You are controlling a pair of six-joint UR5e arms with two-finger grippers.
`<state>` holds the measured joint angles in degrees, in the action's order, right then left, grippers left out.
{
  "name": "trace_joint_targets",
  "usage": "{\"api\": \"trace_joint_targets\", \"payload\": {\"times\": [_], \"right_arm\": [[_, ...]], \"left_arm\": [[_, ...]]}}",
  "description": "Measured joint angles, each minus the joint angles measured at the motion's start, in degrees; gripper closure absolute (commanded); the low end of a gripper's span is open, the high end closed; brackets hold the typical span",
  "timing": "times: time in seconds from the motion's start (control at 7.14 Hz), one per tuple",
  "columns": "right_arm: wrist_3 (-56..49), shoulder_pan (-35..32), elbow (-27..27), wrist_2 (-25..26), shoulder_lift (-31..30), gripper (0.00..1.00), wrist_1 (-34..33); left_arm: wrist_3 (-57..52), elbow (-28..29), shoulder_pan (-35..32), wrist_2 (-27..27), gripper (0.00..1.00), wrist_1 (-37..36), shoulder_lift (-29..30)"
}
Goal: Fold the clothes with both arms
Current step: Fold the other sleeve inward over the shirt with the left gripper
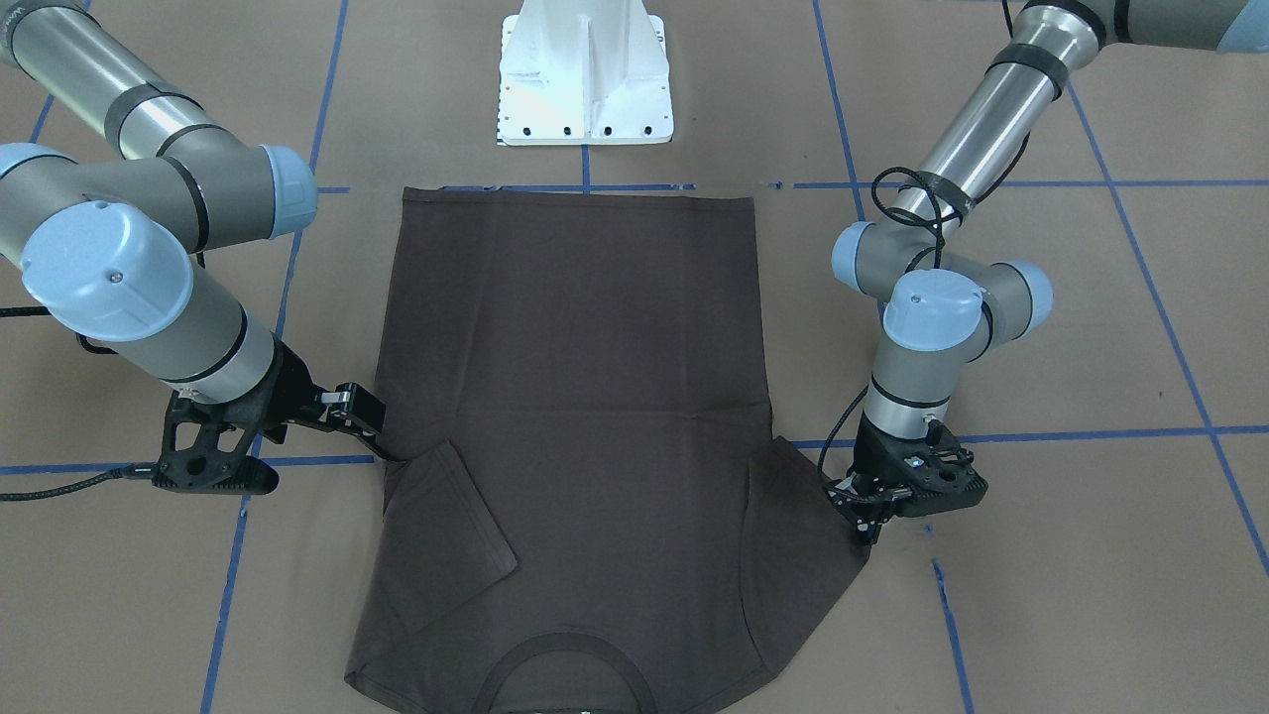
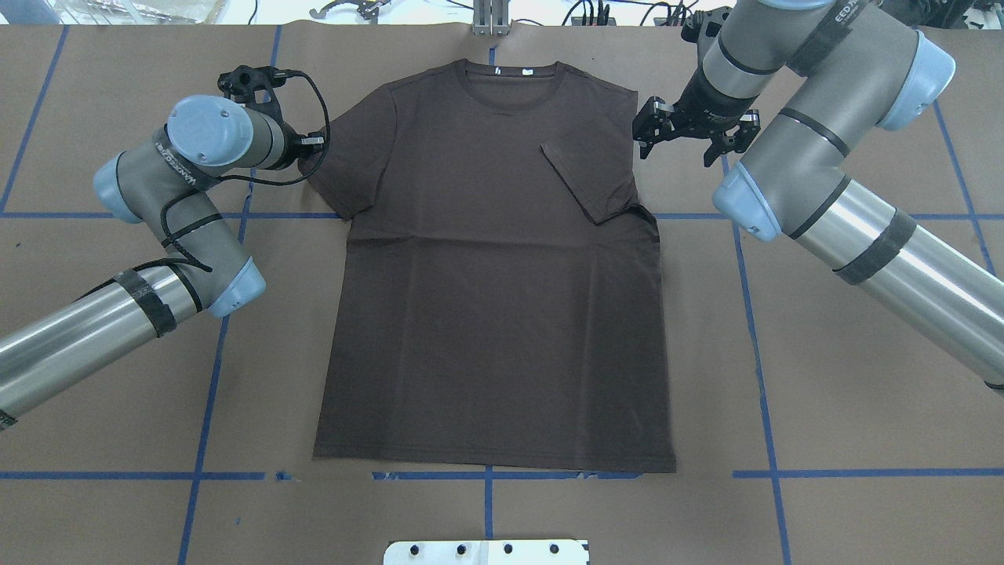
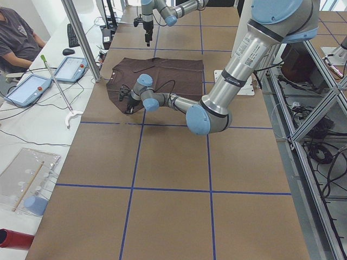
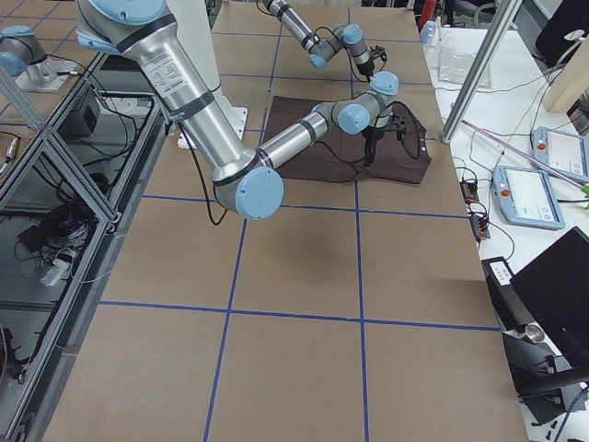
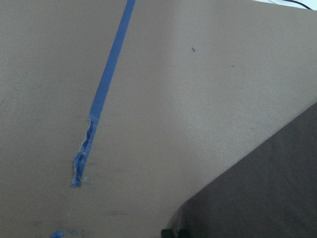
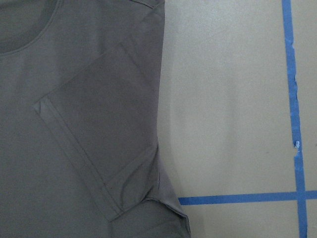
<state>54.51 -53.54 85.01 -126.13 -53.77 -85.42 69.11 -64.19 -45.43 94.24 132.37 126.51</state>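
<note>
T-shirt: was laid flat on the table, collar turned away from the robot.
Right sleeve: was folded inward over the T-shirt's chest.
Left sleeve: was spread flat.
Right gripper: was held just beside the T-shirt's right shoulder, jaws spread apart.
Left gripper: was set low at the left sleeve's outer edge; jaws almost shut.

Brown worktop gridded with blue tape.
Dark T-shirt lies flat mid-worktop, collar toward the edge opposite the robot.
</note>
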Motion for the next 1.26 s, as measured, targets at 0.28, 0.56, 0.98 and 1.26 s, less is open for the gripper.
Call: {"api": "trace_joint_targets", "payload": {"times": [0.28, 0.56, 0.98, 1.26], "right_arm": [[0.0, -0.1, 0.3, 0.0, -0.2, 0.00, 0.2], [0.0, -0.2, 0.4, 0.1, -0.4, 0.00, 0.3], [0.1, -0.3, 0.7, 0.1, -0.7, 0.00, 0.5], [0.1, -0.4, 0.9, 0.1, -0.7, 0.00, 0.5]], "left_arm": [[0.1, -2.1, 0.0, 0.4, 1.00, -2.8, 2.1], [0.6, -4.9, 0.0, 1.5, 1.00, -10.6, 6.6], [7.7, -3.0, 2.2, 3.4, 1.00, -14.4, 13.5], [12.8, 3.2, 5.3, 2.8, 1.00, -12.5, 18.1]]}}
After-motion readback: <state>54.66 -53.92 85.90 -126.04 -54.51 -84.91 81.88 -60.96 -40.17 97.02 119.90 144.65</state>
